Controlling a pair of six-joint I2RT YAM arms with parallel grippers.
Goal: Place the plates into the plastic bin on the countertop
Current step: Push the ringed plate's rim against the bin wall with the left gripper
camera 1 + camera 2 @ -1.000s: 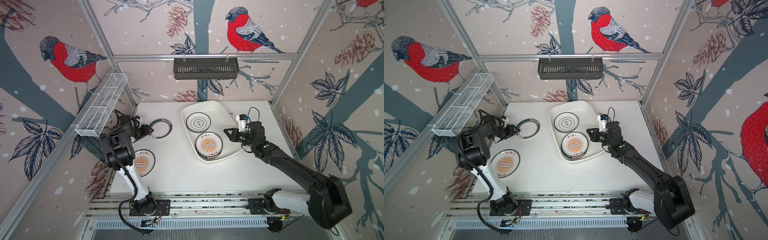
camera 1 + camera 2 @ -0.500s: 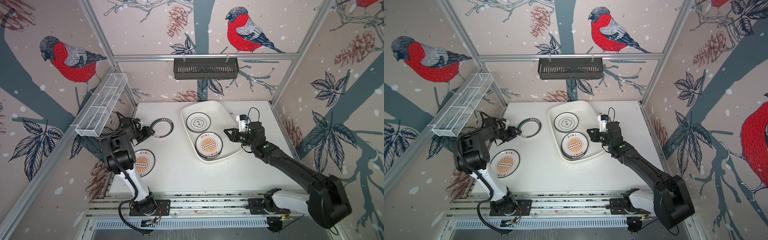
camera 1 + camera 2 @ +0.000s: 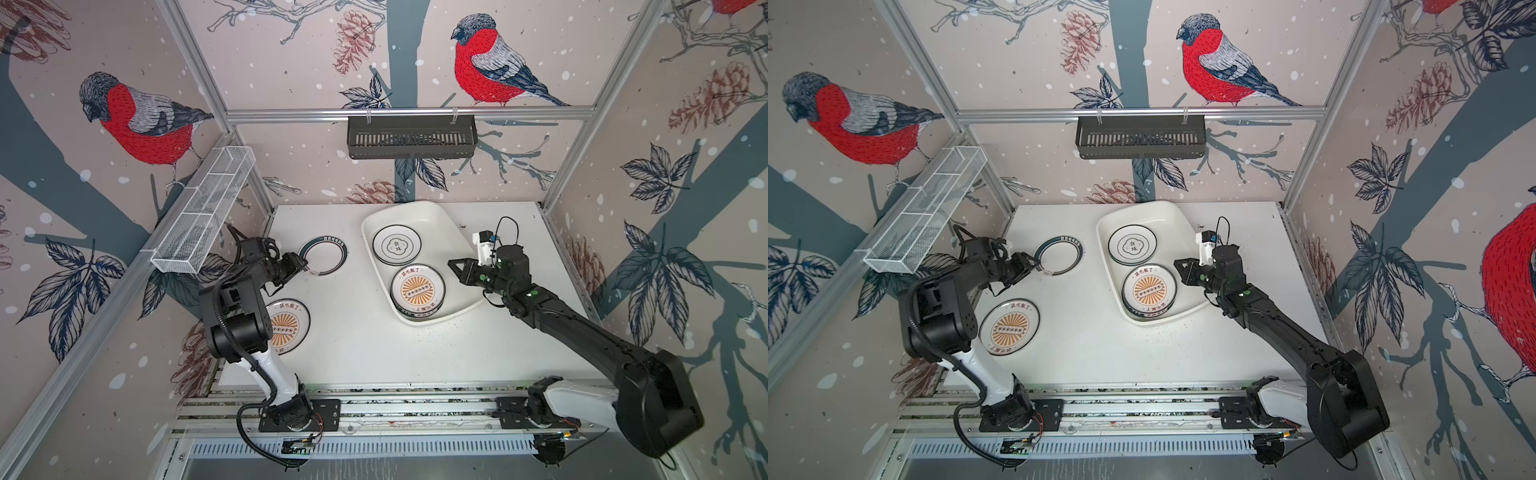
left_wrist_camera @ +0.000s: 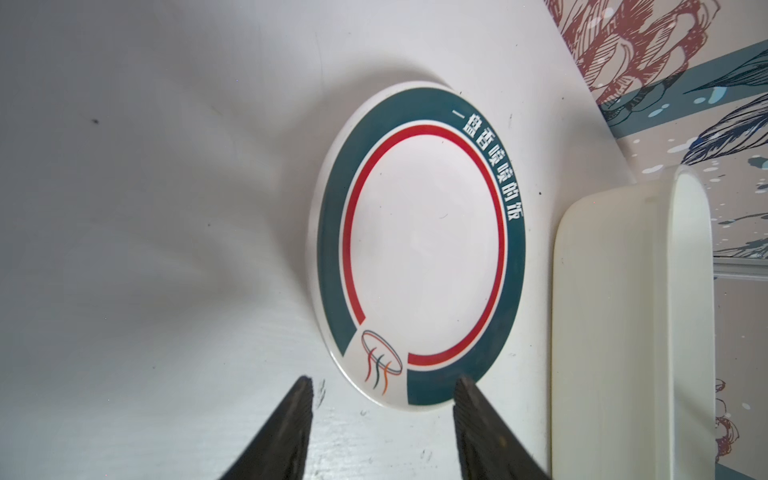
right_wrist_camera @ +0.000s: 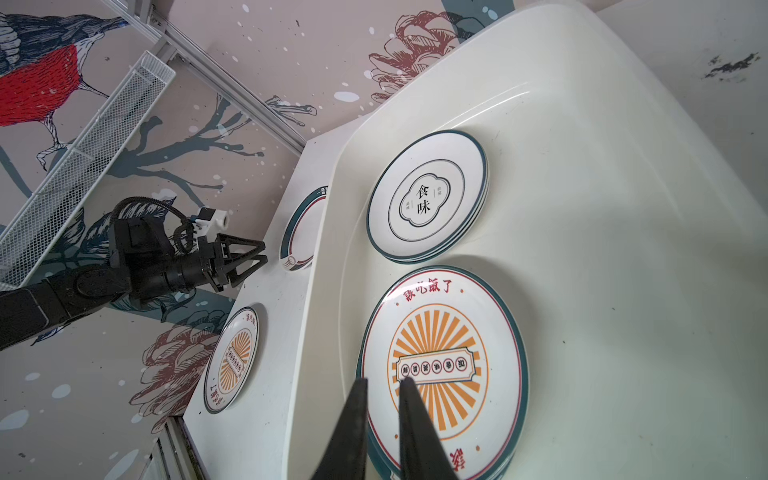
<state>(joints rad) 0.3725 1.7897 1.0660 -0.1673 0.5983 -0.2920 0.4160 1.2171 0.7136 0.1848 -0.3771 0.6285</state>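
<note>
One emblem plate point(image 5: 428, 195) in bin point(image 5: 582, 124) reads 食味, left claw point(image 4: 384, 380) apart, right claw point(image 5: 383, 380) together.

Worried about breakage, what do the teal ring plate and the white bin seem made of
Teal ring plate: glossy ceramic or melamine, cannot tell which; smooth sheen, crisp printed band. White bin: likely moulded plastic, glossy; soft highlights, rounded seamless rim.

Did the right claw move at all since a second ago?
No. The right gripper sits at the same spot against the plastic bin, tips by its sunburst plate.
</note>
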